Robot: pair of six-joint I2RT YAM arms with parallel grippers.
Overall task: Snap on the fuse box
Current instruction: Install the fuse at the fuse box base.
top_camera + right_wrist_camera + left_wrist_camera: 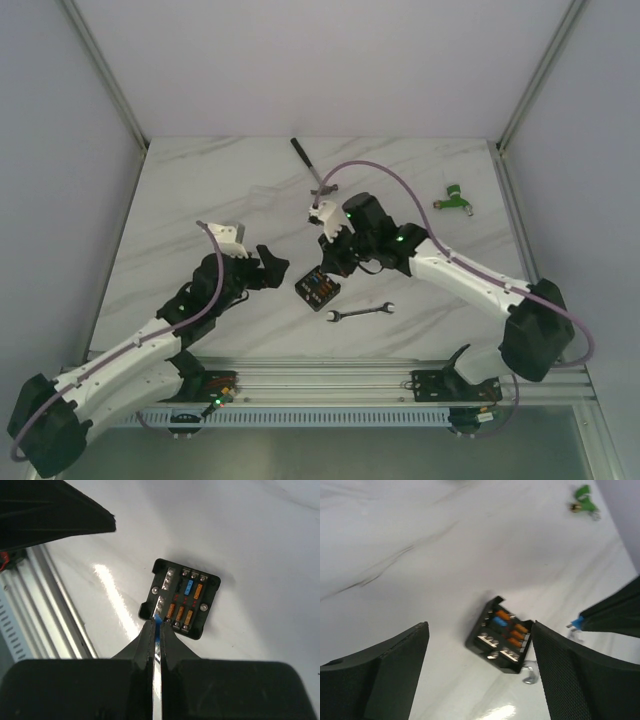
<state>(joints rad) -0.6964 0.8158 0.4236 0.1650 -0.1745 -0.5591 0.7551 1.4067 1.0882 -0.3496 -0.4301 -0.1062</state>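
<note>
A: From above, where's the fuse box (318, 289)?

B: Flat on the bench (200, 200), midway between the arms, with a wrench (360, 312) just beside it on the near right. Its open face is up, and I see no cover anywhere. It sits cornerwise to the bench edges, and it's so nearly square that I can't pick a long axis. The left gripper (275, 268) stands apart to its left, and the right gripper (327, 263) hangs close over its far side.

A: Left wrist view?

B: Its jaws gape wide, holding nothing, and the box lies on the bench between and beyond them. Orange and blue fuses (501, 621) sit in their rows. The other arm's tip pokes in from the right with a blue fuse (577, 623) pinched in it.

A: And the right wrist?

B: Jaws closed tight on that blue sliver, just above the box's near edge by the metal terminals (169, 580). I'd judge the fuse held but not yet lined up or seated; lining it up and pressing it home is what's left
</note>
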